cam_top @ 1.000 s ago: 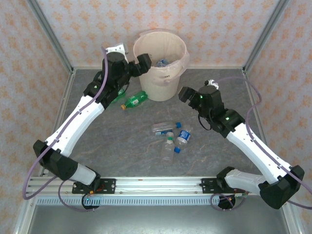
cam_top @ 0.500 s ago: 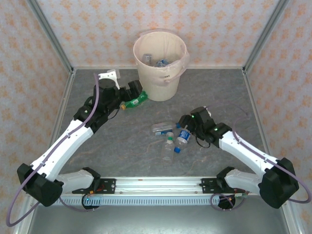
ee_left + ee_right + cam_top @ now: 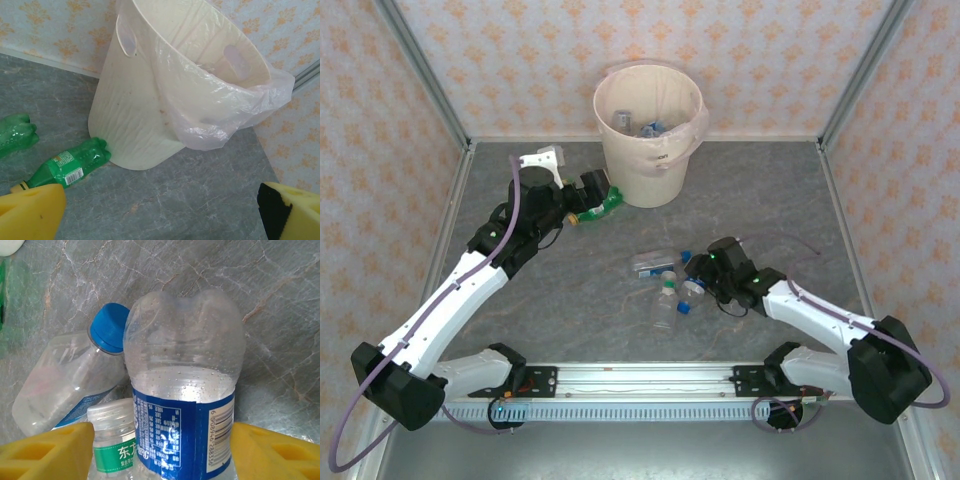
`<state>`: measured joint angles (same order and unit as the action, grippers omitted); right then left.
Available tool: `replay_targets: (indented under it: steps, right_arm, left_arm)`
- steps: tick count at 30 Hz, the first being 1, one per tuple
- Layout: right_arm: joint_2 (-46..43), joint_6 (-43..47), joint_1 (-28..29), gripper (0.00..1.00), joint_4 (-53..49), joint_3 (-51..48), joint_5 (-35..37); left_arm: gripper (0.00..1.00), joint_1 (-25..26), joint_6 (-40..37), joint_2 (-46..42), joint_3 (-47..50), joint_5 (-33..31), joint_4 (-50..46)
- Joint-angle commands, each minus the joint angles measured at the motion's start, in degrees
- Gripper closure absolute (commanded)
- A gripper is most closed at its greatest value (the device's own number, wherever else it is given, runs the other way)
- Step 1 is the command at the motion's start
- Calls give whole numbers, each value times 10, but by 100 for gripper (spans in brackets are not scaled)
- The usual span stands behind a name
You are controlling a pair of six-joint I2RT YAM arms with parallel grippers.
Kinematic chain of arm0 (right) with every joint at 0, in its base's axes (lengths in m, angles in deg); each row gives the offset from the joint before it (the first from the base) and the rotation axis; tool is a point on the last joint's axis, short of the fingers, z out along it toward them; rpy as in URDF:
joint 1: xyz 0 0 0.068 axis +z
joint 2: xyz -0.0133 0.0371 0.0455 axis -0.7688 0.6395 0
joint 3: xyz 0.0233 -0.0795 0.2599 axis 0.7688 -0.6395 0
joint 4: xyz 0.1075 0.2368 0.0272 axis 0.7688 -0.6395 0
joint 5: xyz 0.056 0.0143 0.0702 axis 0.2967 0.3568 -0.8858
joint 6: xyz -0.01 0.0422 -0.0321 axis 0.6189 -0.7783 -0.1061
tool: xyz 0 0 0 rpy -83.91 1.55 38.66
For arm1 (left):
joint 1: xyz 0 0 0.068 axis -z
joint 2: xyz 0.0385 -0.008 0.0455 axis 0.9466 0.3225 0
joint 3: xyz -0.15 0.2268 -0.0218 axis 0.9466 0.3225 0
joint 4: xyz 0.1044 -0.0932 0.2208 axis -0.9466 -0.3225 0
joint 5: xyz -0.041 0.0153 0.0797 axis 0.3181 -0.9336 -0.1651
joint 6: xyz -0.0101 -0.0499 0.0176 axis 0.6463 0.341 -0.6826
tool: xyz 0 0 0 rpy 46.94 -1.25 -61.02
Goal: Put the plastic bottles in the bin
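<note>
the left arm [image 3: 470,285] and the right arm [image 3: 840,330] are built alike: long white shells between bulky black joint housings, with small green lights glowing on the black parts. a lilac cable [image 3: 355,415] runs along the left arm, and another cable [image 3: 820,306] along the right. a white bracket [image 3: 542,160] sits at the left wrist. the left fingers [image 3: 30,212] are yellow, one with a black inner face. the right fingers [image 3: 45,455] are yellow with moulded recesses.

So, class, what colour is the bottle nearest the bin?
The bottle is green; best seen from the left wrist.

Clear bottles [image 3: 664,308] lying before upright bin [image 3: 640,170]
</note>
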<state>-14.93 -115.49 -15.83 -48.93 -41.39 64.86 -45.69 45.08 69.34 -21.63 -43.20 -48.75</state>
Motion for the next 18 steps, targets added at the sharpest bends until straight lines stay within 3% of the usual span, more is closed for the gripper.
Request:
replay_targets:
  steps: [1, 13, 18]
  right_arm:
    - [12, -10, 4, 29, 27, -14, 1]
    - [86, 11, 5, 26, 47, -9, -2]
    - [92, 18, 6, 36, 40, -1, 5]
  left_arm:
    - [1, 0, -6, -5, -1, 9, 3]
    - [1, 0, -6, 22, -21, 28, 11]
    - [1, 0, -8, 35, -32, 32, 15]
